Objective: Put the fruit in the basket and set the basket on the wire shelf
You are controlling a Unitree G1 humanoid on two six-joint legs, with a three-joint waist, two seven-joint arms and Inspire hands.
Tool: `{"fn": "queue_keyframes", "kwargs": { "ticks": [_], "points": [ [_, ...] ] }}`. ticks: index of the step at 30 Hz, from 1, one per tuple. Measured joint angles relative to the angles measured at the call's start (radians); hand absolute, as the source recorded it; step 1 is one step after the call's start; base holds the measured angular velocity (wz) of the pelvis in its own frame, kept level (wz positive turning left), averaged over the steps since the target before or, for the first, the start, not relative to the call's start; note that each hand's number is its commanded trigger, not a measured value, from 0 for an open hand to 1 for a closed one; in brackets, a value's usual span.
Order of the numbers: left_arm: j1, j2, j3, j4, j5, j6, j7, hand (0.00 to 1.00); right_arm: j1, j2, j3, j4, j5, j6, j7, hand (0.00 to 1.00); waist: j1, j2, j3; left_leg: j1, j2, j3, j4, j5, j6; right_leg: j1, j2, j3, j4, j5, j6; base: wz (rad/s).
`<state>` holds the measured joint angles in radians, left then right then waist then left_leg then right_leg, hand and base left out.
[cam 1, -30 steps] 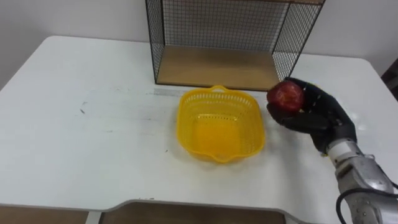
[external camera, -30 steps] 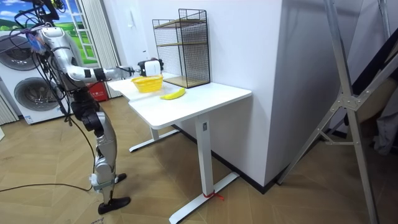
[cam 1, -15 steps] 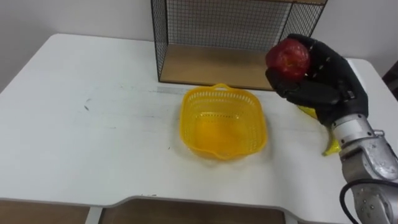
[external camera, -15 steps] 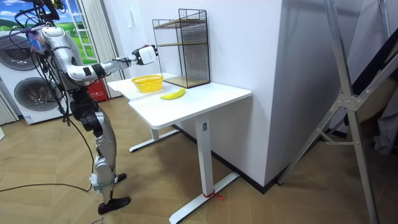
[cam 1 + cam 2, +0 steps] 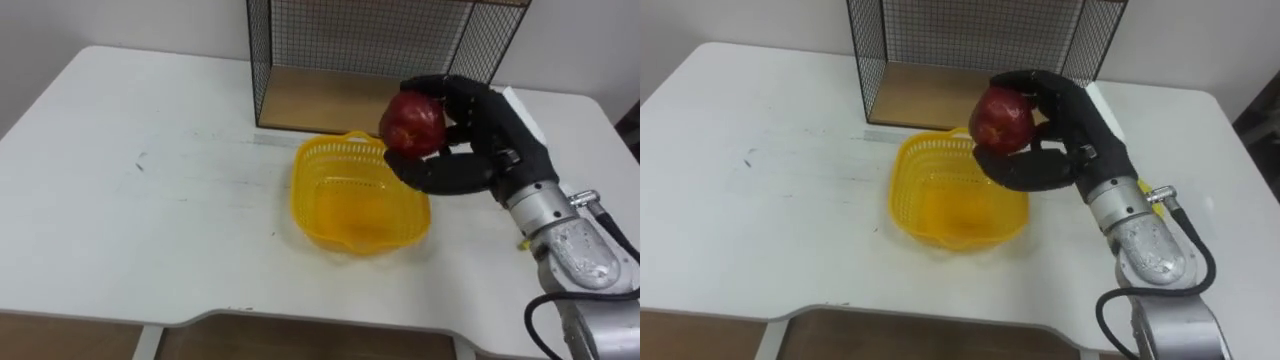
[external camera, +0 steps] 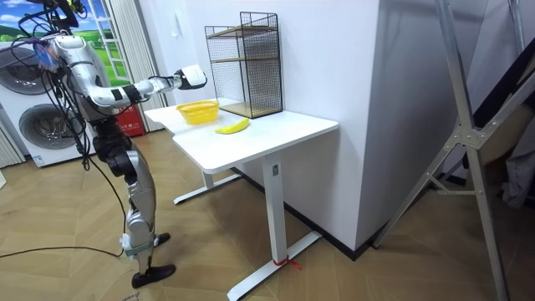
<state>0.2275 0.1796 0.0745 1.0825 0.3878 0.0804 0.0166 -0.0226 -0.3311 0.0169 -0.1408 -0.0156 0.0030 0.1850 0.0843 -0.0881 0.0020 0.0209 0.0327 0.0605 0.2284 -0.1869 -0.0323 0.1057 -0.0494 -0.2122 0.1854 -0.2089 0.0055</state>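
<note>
Fingers point(image 5: 478, 105) of my right hand point(image 5: 485, 150) curled round the apple point(image 5: 412, 124), centre-right of frame, above the basket's point(image 5: 300, 190) right rim. Step in hand: loading fruit. Next, I judge: shift left over the middle, lower, release. Banana point(image 6: 232, 126) lies on the desk point(image 5: 150, 220).

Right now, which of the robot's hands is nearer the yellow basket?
Right. Its right hand, curled round the red apple, hovers just above the basket at its right rim. The left hand is back off the table, farther away.
</note>
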Motion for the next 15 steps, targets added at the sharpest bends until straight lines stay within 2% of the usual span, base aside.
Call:
{"fn": "queue_keyframes", "kwargs": {
  "ticks": [2,4,11,12,13,14,15],
  "points": [
    [-0.001,0.000,0.001,-0.001,0.001,0.000,-0.001,0.00,0.000,0.000,0.000,-0.004,-0.054,0.000,0.018,1.00,0.004,-0.004,-0.0026,-0.007,0.000,0.002,0.001,0.000,0.000,-0.002,0.000,0.005,0.001,0.000,0.000,-0.03],
    [-0.003,0.003,0.001,-0.001,0.002,-0.001,-0.006,0.00,0.000,0.000,0.003,-0.004,-0.104,0.000,0.032,1.00,0.008,-0.006,-0.0019,-0.007,0.000,0.004,0.002,0.000,0.000,-0.001,0.000,0.008,0.001,0.001,0.000,-0.02],
    [-0.003,0.027,-0.001,-0.002,0.001,-0.002,-0.008,0.00,0.000,0.001,0.035,-0.004,-0.187,0.010,0.048,1.00,0.005,-0.011,0.0063,-0.009,0.000,0.002,0.002,0.000,0.000,-0.001,0.000,0.006,0.002,0.001,0.001,0.00],
    [-0.003,0.030,-0.002,-0.002,0.001,-0.002,-0.008,0.00,0.001,0.001,0.039,-0.004,-0.188,0.015,0.049,0.63,0.004,-0.011,0.0081,-0.010,0.000,0.002,0.003,0.000,0.000,-0.001,0.000,0.005,0.003,0.001,0.000,0.00],
    [-0.003,0.031,-0.001,-0.002,0.001,-0.002,-0.008,0.00,0.001,0.001,0.039,-0.004,-0.189,0.016,0.051,0.34,0.003,-0.012,0.0089,-0.011,0.000,0.002,0.003,0.000,0.000,-0.001,0.000,0.005,0.003,0.001,0.000,0.00],
    [-0.002,0.031,-0.001,-0.002,0.002,-0.002,-0.008,0.00,0.001,0.001,0.039,-0.004,-0.190,0.021,0.054,0.00,0.003,-0.011,0.0095,-0.012,0.000,0.002,0.004,0.000,0.000,-0.001,0.000,0.005,0.003,0.001,0.000,0.00],
    [-0.002,0.031,-0.001,-0.002,0.002,-0.002,-0.008,0.00,0.001,0.001,0.039,-0.004,-0.191,0.021,0.059,0.00,0.003,-0.011,0.0095,-0.013,0.000,0.002,0.004,0.000,0.001,-0.001,0.000,0.005,0.004,0.001,0.000,0.00]
  ]
}}
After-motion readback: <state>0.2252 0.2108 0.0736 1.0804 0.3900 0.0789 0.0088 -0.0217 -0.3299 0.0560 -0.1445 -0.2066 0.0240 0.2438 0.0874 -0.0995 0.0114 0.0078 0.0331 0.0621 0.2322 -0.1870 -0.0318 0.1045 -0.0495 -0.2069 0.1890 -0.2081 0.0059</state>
